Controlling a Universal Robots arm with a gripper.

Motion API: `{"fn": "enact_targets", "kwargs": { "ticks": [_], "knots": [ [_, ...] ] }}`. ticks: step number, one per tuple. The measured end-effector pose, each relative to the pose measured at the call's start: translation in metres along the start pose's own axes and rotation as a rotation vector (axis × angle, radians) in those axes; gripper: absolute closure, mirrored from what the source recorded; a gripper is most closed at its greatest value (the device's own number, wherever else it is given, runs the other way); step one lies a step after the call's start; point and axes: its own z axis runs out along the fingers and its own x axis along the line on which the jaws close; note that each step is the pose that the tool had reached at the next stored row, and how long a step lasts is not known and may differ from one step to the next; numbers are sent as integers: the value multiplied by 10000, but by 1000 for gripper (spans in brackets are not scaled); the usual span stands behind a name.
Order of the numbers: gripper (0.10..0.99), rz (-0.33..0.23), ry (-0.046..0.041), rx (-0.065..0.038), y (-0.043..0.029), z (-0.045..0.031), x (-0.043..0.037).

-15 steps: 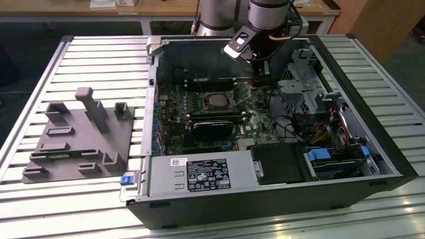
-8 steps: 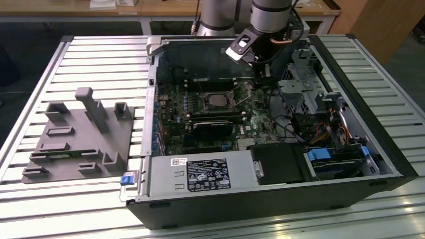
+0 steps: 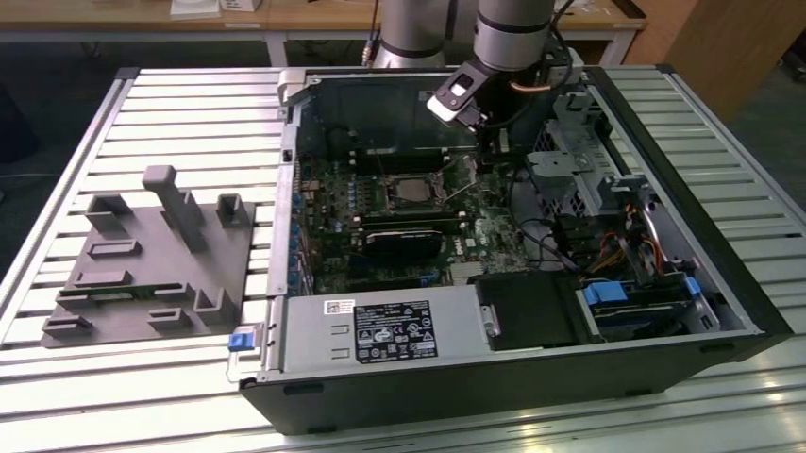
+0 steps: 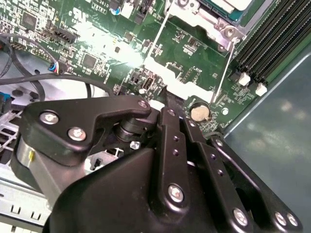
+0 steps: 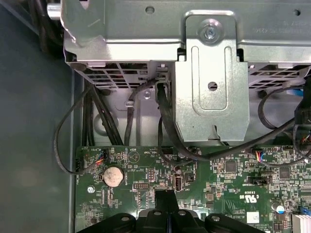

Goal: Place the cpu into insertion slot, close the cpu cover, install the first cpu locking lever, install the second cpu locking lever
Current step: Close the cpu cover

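The cpu (image 3: pixel 410 192) is a silver-grey square lying in the insertion slot (image 3: pixel 381 195) on the green motherboard (image 3: pixel 497 231). In the second wrist view the cpu (image 4: pixel 232 5) has a silver frame lying around it. Two thin bars run from that frame toward me; they are the sides of the open cpu cover. My gripper (image 3: pixel 485 156) hangs over the board to the exterior view's right of the socket. Its black fingertips (image 4: pixel 164 93) are shut with nothing held, close above the board near a coin battery (image 5: pixel 112 175).
The open computer case (image 3: pixel 504 377) lies on a slatted metal table (image 3: pixel 189 113). A metal drive cage (image 5: pixel 209 82) and black cables (image 5: pixel 165 126) stand beside the board. Long black memory slots (image 4: pixel 272 43) flank the socket. A grey fixture (image 3: pixel 151 260) sits to the exterior view's left.
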Motion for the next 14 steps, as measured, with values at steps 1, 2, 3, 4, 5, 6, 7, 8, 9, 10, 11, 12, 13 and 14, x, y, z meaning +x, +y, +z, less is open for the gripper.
{"fn": "enact_targets", "kwargs": {
  "ticks": [1, 2, 3, 4, 5, 6, 7, 8, 9, 10, 11, 12, 13, 14],
  "knots": [
    [980, 0, 1, 0, -1, 0, 0],
    [980, -1, 1, 0, -4, 0, 0],
    [980, -1, 1, 0, -12, 0, 0],
    [980, 0, 0, 0, -24, -1, 0],
    [980, -1, 0, 0, -36, -2, -1],
    [980, -1, 1, -1, -49, -3, -1],
    [980, -1, 1, 0, -64, -4, -1],
    [980, -1, 1, 0, -79, -4, -2],
    [980, -1, 0, 0, -97, -6, -2],
    [980, 0, 0, 0, -113, -7, -3],
    [980, 0, 0, 0, -129, -8, -3],
    [980, 0, 0, 0, -146, -9, -4],
    [980, -1, 1, 0, -162, -9, -4],
    [980, 0, 1, 0, -179, -10, -4]
  ]
}}
